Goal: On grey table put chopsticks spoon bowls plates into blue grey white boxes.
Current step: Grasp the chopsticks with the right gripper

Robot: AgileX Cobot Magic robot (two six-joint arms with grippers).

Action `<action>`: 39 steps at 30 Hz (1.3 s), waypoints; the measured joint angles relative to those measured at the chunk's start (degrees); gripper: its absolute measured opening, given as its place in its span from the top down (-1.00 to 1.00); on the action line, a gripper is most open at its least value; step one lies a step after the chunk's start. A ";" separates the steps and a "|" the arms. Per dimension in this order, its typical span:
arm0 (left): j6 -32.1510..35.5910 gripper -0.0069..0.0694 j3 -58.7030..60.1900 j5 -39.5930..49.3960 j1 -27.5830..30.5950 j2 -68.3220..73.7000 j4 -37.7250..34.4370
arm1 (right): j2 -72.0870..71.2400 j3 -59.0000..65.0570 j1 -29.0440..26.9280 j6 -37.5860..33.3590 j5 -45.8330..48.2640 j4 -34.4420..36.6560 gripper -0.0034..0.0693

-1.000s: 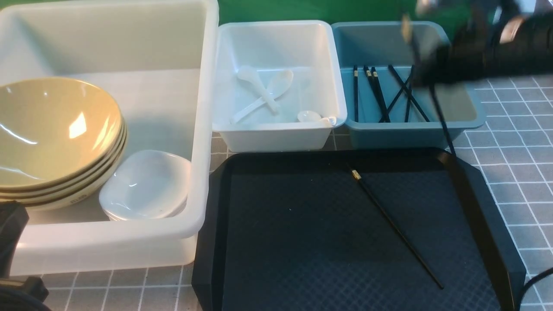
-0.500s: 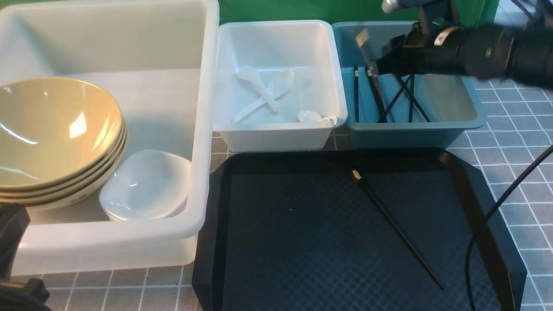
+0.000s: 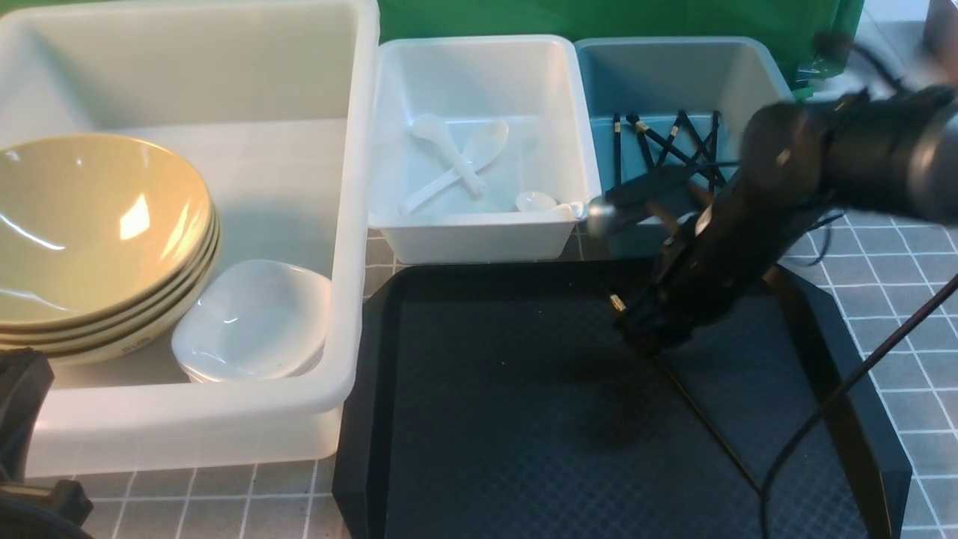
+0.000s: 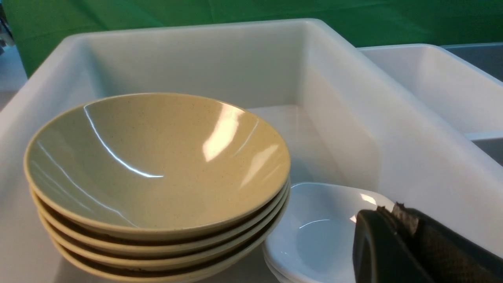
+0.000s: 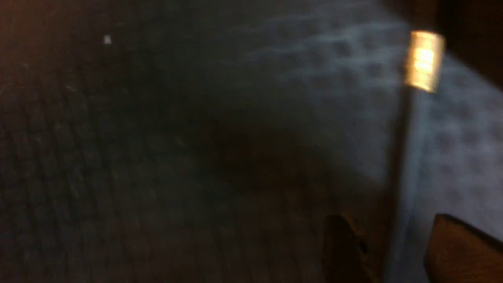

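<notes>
Translucent white plastic: the largest box [image 3: 187, 427], filling the left side of the grey table [image 3: 883, 224] from the far edge almost to the near edge.
- Contents: four khaki bowls [image 3: 97, 232], nested in one stack against its left wall.
- Contents: white plates [image 3: 254, 322], stacked just beside the bowls, toward the table's near edge.
- Both lots filed.

Opaque white plastic: small white box [image 3: 479, 239], far edge, centre.
- Contents: several spoons [image 3: 456, 161], loose on its floor. Filed.

Blue-grey plastic: blue-grey box [image 3: 658, 67], far edge, right of centre.
- Contents: chopsticks [image 3: 617, 161], several, some crossed over one another. Filed.

Black tray [image 3: 486, 419]: near edge, centre to right, in front of the two small boxes.
- One item outstanding: a single chopstick [image 3: 707, 423], lying flat and diagonal.
- Its gold band [image 3: 617, 302] points toward the far edge and its tip toward the near right corner.

Right gripper [image 3: 647, 337]: low over the thick end of that chopstick, just past the band.
- The blurred wrist view shows its fingers [image 5: 346, 251] parted, with the stick between them and a gap on either side.
- Nothing is clamped.

Left gripper [image 4: 397, 220]: near left corner, by the largest box, idle.
- It is closed, with nothing in it.

Status, as judged: nearly complete. The last chopstick remains to be pinched, lifted and carried to the blue-grey box. A thin stick lying flat may slip from the pinch.
</notes>
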 joint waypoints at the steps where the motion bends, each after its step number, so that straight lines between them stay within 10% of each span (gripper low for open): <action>1: 0.00 0.84 0.00 0.00 0.00 0.00 0.00 | 0.47 0.00 0.48 0.00 -1.84 -0.79 0.10; 15: 0.00 0.84 0.00 0.10 0.00 0.00 0.02 | 3.09 -0.69 2.50 -1.43 -2.10 -7.10 0.82; 26: 0.00 0.84 0.00 0.04 0.00 0.00 0.02 | -17.65 -3.96 2.21 -5.63 -13.50 -7.66 0.82; 31: 0.00 0.84 0.00 0.10 0.00 0.00 0.02 | -14.33 -5.80 -0.92 0.78 -0.73 -7.50 0.80; 39: 0.05 0.84 0.00 0.37 0.00 0.00 0.02 | 0.98 -4.38 -1.17 6.45 3.78 -7.32 0.26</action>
